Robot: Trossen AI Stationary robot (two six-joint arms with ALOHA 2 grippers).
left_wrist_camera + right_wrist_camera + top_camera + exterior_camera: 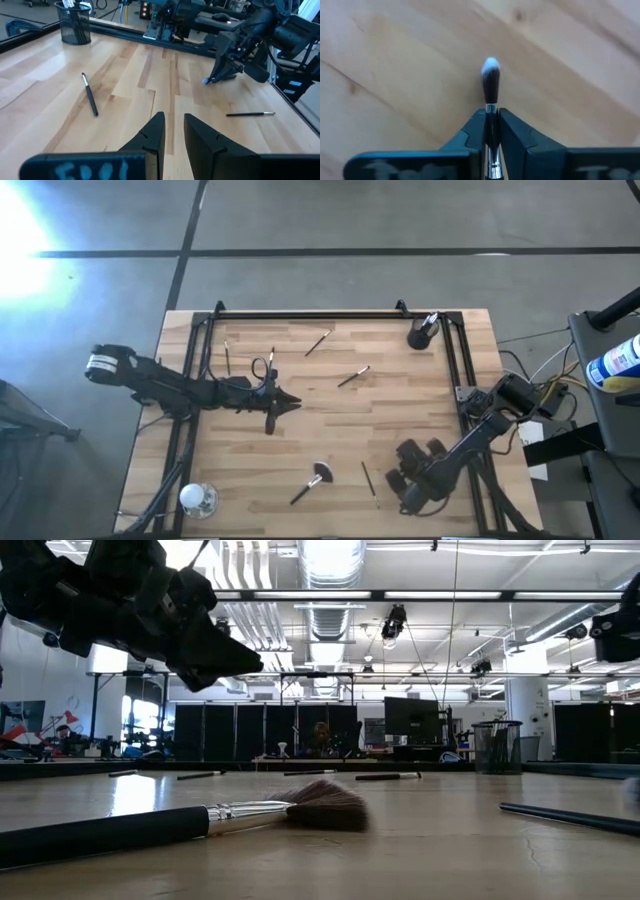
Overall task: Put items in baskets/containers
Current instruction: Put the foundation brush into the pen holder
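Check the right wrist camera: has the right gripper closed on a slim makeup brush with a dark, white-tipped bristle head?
Yes: the right gripper has both dark fingers pressed against the handle of the slim makeup brush, whose bristle head sticks out beyond them.

fan brush [312,481] near edge | dark cup [419,336] far right corner

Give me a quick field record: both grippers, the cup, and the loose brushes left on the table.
right gripper: low at the table's near right, fingers closed on a white-tipped brush
left gripper: hovering over the table's left-middle, fingers slightly apart, nothing between them
cup: far right corner, brushes already standing in it
fan brush: flat, near edge, centre
other loose brushes: several scattered on the wooden table
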